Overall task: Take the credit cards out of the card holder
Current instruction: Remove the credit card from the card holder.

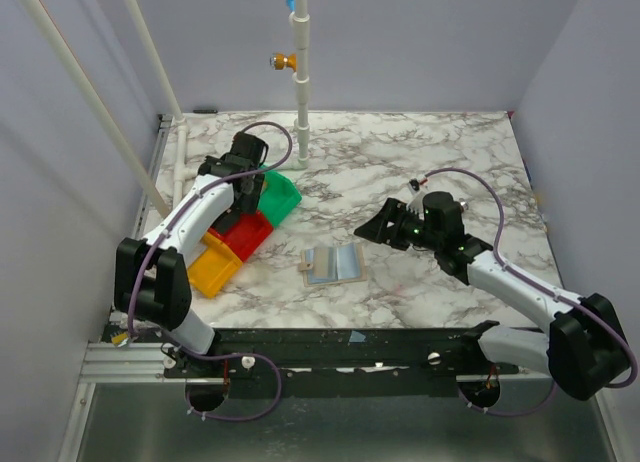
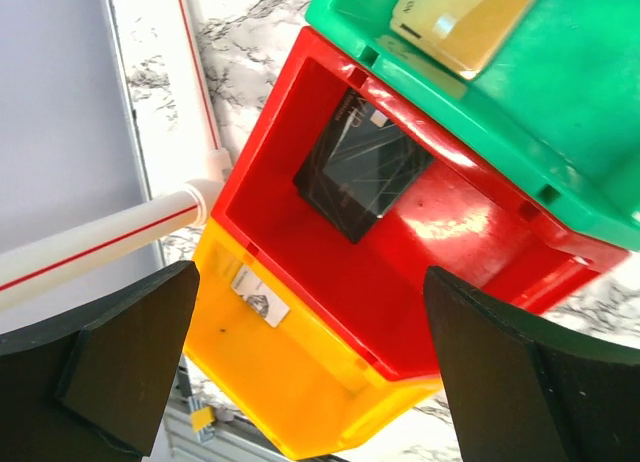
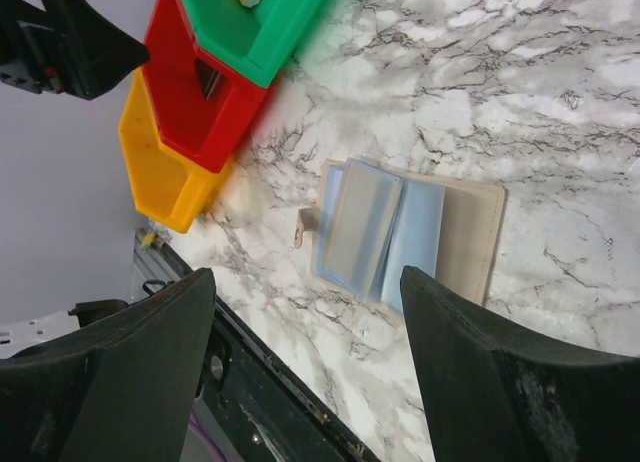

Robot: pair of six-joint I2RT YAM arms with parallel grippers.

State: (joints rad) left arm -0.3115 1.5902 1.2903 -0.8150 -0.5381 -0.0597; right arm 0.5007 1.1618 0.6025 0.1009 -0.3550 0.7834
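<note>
The card holder (image 1: 335, 265) lies open on the marble table, tan outside and grey-blue inside; it also shows in the right wrist view (image 3: 405, 237). A tan-gold credit card (image 2: 465, 17) lies in the green tray (image 2: 560, 112). A dark card (image 2: 362, 167) lies in the red tray (image 2: 440, 252). My left gripper (image 1: 243, 195) is open and empty above the trays, and its own view (image 2: 320, 382) looks down on them. My right gripper (image 1: 372, 229) is open and empty, above and to the right of the holder; it also shows in its wrist view (image 3: 310, 372).
The green tray (image 1: 283, 197), red tray (image 1: 250, 237) and yellow tray (image 1: 215, 269) stand in a diagonal row at the left. The yellow tray holds a small white label (image 2: 262, 294). A white pole (image 1: 300, 82) stands at the back. A black rail (image 1: 350, 347) runs along the near edge.
</note>
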